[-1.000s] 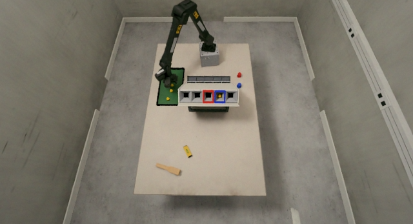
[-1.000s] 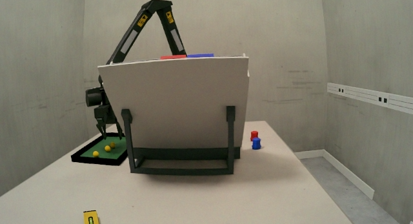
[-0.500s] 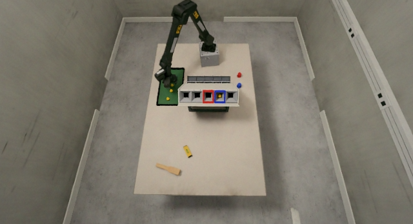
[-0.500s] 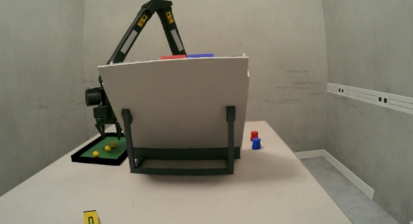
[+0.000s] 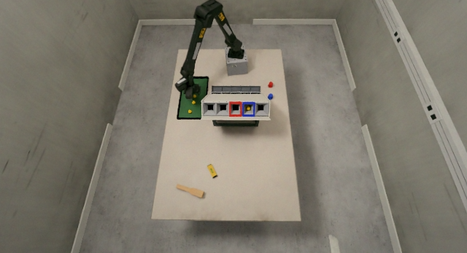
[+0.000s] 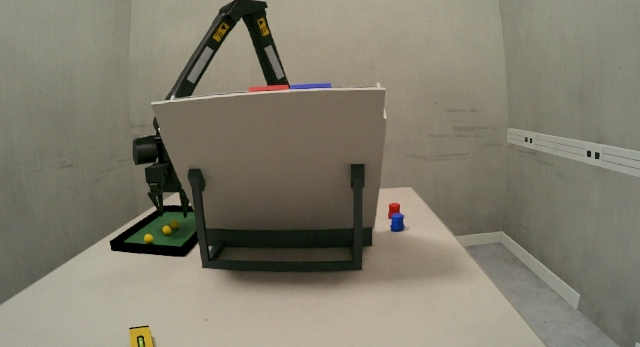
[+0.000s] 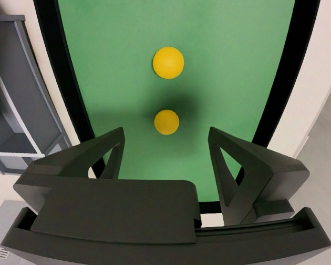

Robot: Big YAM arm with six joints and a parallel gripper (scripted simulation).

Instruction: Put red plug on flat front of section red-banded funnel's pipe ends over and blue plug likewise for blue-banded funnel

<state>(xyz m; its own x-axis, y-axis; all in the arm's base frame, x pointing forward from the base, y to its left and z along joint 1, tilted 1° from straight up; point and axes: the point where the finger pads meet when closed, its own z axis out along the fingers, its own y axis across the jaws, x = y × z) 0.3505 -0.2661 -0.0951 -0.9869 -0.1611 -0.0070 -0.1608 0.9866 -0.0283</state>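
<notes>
My gripper (image 5: 192,93) (image 6: 170,206) (image 7: 166,132) is open and empty, low over the green marble tray (image 5: 183,106) (image 6: 150,248) (image 7: 231,71). One yellow marble (image 7: 166,122) (image 5: 194,97) (image 6: 174,224) lies just ahead of my fingertips, between their lines. A second marble (image 7: 168,62) (image 5: 193,102) (image 6: 166,230) lies beyond it, and a third marble (image 5: 190,111) (image 6: 148,238) lies farther on. The red-banded funnel (image 5: 235,109) is empty. The blue-banded funnel (image 5: 248,109) holds a yellow marble. The red plug (image 5: 270,84) (image 6: 394,209) and blue plug (image 5: 270,96) (image 6: 397,222) stand on the table, right of the device.
The white cover (image 6: 275,157) hides the pipes. The grey sectioned tray (image 5: 236,89) (image 7: 17,114) lies behind it, close to the marble tray's right. A yellow block (image 5: 211,170) (image 6: 140,336) and a wooden spatula (image 5: 190,190) lie near the table's front.
</notes>
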